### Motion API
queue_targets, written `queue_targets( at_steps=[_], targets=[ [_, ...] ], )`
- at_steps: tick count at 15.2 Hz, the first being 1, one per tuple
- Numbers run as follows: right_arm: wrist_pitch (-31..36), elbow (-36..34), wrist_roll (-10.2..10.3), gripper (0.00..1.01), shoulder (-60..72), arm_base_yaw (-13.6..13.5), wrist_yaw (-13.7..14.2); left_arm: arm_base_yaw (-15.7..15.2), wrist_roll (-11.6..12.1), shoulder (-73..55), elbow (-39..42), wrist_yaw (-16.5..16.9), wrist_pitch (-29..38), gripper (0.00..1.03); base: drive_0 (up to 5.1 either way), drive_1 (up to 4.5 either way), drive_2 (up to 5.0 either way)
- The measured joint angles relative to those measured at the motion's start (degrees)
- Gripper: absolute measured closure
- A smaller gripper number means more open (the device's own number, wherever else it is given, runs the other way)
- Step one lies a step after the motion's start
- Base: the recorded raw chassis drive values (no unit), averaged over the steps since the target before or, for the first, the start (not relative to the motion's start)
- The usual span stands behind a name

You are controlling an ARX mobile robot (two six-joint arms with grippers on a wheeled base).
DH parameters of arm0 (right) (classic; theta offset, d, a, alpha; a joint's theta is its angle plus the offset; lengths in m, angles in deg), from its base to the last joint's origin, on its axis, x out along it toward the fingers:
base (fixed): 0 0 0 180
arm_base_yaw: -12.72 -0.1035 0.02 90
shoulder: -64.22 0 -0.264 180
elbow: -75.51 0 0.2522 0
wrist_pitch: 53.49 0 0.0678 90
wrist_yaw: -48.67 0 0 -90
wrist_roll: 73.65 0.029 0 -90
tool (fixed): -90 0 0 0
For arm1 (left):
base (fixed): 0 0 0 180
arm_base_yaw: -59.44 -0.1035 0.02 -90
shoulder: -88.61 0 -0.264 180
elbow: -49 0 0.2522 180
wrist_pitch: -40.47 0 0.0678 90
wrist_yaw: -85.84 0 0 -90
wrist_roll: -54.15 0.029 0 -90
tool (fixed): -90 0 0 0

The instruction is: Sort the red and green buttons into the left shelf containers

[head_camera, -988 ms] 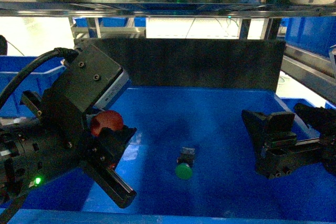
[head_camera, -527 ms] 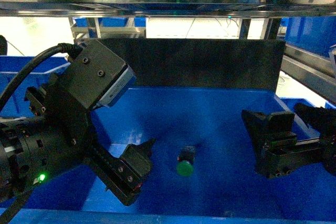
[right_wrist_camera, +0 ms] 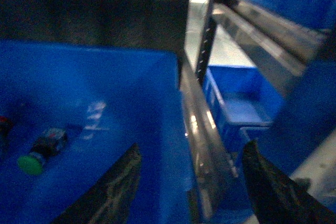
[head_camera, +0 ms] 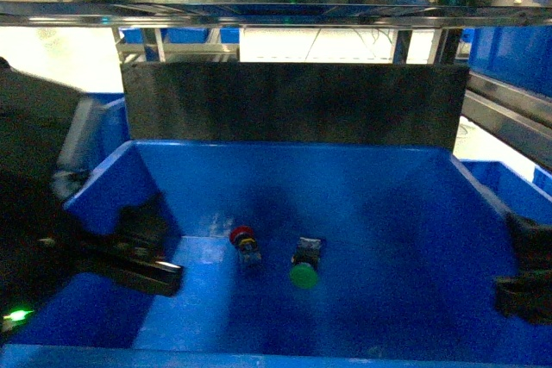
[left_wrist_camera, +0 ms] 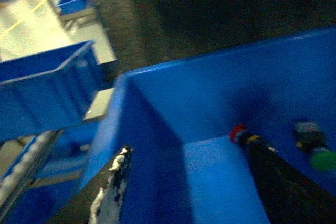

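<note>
a metal shelf frame [head_camera: 276, 16] is seen across the far top of the head view, with a dark panel [head_camera: 293, 105] set behind a large blue bin [head_camera: 405, 187] that fills the middle; a second blue bin [left_wrist_camera: 47, 95] is seen to the left in the left wrist view, and more blue bins [right_wrist_camera: 236, 108] lie to the right beyond a metal rail [right_wrist_camera: 197, 124]; the left gripper [head_camera: 142, 252] is held over the bin's left wall, its fingers [left_wrist_camera: 113, 192] spread apart with nothing between them, and the near left of the bin is partly blocked by it; the right gripper [right_wrist_camera: 191, 192] is at the bin's right rim, also parted and empty; on the bin floor the red button [head_camera: 244, 243] and the green button [head_camera: 304, 266] lie just beside each other, red to the left, both on their sides.
</note>
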State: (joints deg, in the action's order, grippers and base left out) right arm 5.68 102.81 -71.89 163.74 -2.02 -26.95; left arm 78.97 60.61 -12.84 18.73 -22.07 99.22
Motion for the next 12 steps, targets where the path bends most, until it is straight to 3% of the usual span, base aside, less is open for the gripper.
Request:
queue_targets(
  at_steps=[2,3,5,6,11,12],
  targets=[
    [1.03,-3.43,-0.59,0.6,-8.41,2.51,-1.57,-3.74,-4.09,9.2,4.44,1.36,1.51,0.59,0.0,0.0,0.0],
    [1.07,-5.2,-1.03,0.73,-12.46,3.28,-3.67,-4.83,-5.03,13.35,6.58,3.65,1.55,0.72,0.0,0.0,0.0],
    [0.24,-8.61,-1.38,0.95,-19.19,5.88,-4.98,-7.8,-5.68,19.61,10.51,5.81,0.63,0.94,0.0,0.0,0.0],
    [-2.29,-9.68,-1.55,0.99,-23.8,6.69,-5.95,-9.09,-6.05,24.24,11.61,7.1,-1.53,1.01,0.0,0.0,0.0],
    [-16.37,-12.87,-1.6,0.99,-40.94,9.97,-9.33,-13.14,-6.23,41.64,15.19,11.28,-16.09,1.01,0.0,0.0,0.0],
    [-21.24,-12.63,-1.6,0.99,-44.57,11.26,-11.63,-13.57,-6.23,45.51,14.99,11.87,-20.79,1.01,0.0,0.0,0.0]
  ],
)
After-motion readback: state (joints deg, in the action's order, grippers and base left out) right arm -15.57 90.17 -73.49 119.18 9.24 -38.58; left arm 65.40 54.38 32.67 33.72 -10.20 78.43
